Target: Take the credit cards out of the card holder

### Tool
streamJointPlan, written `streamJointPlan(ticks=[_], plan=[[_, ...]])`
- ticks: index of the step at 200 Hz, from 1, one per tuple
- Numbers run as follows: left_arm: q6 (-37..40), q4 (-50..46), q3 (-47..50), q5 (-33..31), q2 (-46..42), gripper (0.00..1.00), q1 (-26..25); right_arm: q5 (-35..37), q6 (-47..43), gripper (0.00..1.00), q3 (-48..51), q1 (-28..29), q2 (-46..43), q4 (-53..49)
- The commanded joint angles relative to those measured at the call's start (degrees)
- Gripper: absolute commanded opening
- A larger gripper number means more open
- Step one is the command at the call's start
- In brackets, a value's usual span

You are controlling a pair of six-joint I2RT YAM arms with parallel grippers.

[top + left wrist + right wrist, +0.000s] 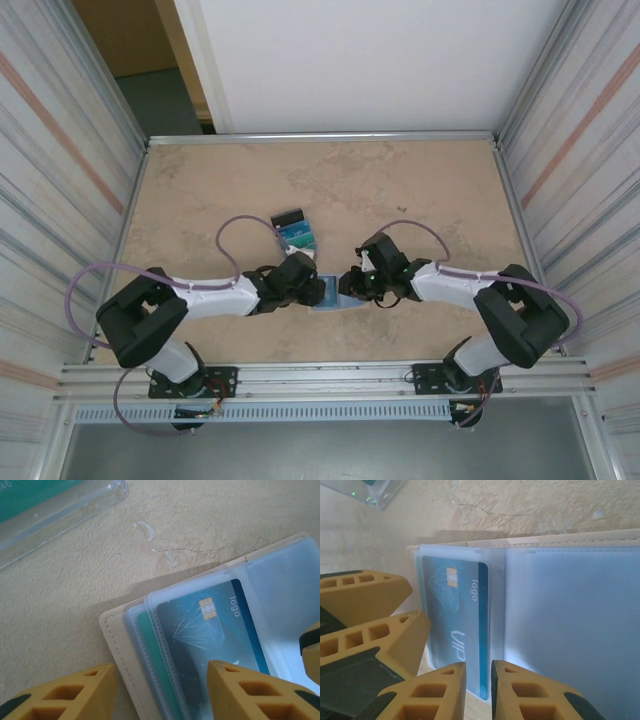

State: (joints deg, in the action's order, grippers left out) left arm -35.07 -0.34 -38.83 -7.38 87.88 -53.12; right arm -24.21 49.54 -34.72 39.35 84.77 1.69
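We work on a tan, mottled table between ribbed metal walls. The holder lies open and flat near the table's front edge, midway between our two arms, with its clear sleeves facing up. A blue card with a chip sits in the top sleeve, and a teal card shows in the sleeve beneath it.

Our right gripper has its jaws nearly together at the blue card's end, by the sleeve's edge. We cannot tell whether they bite the card yet. Our left gripper stands released with its jaws apart. One finger is over the table just beside the holder's stitched edge, and the other is over the sleeves.

We judge the main risk to be the right jaws catching the sleeve along with the card. A pull would then drag or lift the whole holder instead of sliding the card free. Unless the left gripper presses down, nothing pins the holder. The two grippers are also close together and could knock each other.

Further off, a pile of cards lies toward the table's middle, and a clear case lies near the holder. Neither sits between the grippers.
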Motion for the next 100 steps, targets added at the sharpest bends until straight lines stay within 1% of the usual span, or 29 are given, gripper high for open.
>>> streamJointPlan(ticks=[1, 30, 70, 75, 100], plan=[[1.14, -3.08, -1.85, -1.49, 1.23, 0.47, -0.31, -2.28, 1.26, 0.19, -0.96, -0.16, 1.5, 1.72], [0.95, -3.42, -2.03, -1.14, 1.94, 0.46, -0.49, -3.86, 1.61, 0.17, -1.04, -0.7, 3.4, 3.34], [0.7, -4.64, -2.14, -1.2, 2.34, 0.45, -0.69, -5.25, 2.49, 0.16, -0.5, -1.6, 5.52, 5.23], [0.7, -4.8, -2.13, -1.21, 2.3, 0.43, -0.68, -5.44, 2.64, 0.16, -0.42, -1.7, 5.73, 5.58], [0.78, -5.61, -2.39, -1.37, 2.21, 0.41, -0.86, -5.75, 2.84, 0.16, -0.26, -1.91, 6.5, 6.23]])
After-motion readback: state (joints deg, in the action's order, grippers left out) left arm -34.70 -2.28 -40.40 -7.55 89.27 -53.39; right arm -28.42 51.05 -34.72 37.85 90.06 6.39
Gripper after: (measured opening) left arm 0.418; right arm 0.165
